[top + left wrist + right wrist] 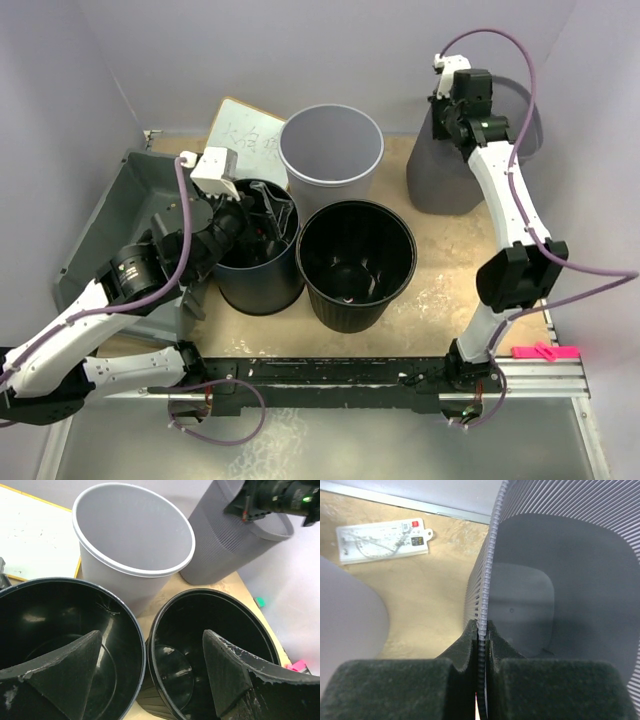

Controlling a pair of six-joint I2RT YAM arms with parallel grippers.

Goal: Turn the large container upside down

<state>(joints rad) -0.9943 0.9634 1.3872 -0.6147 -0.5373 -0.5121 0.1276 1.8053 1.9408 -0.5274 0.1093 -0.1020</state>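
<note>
A wide grey rectangular tub is at the far left against the wall, its opening facing up and right; my left arm hides part of it. My left gripper (265, 215) is open and empty, its fingers (75, 665) wide apart above a dark round bucket (50, 620), to the right of the tub. My right gripper (445, 125) is at the back right, far from the tub. It is shut (482, 627) on the ribbed rim of the large container, a tall dark-grey bin (570, 580).
A light grey round bucket (330, 145) stands at the back centre and a black round bucket (355, 260) in the middle. A whiteboard (240, 130) leans behind the buckets. A white ruler card (382, 540) lies on the table. A pink piece (545, 352) sits on the front rail.
</note>
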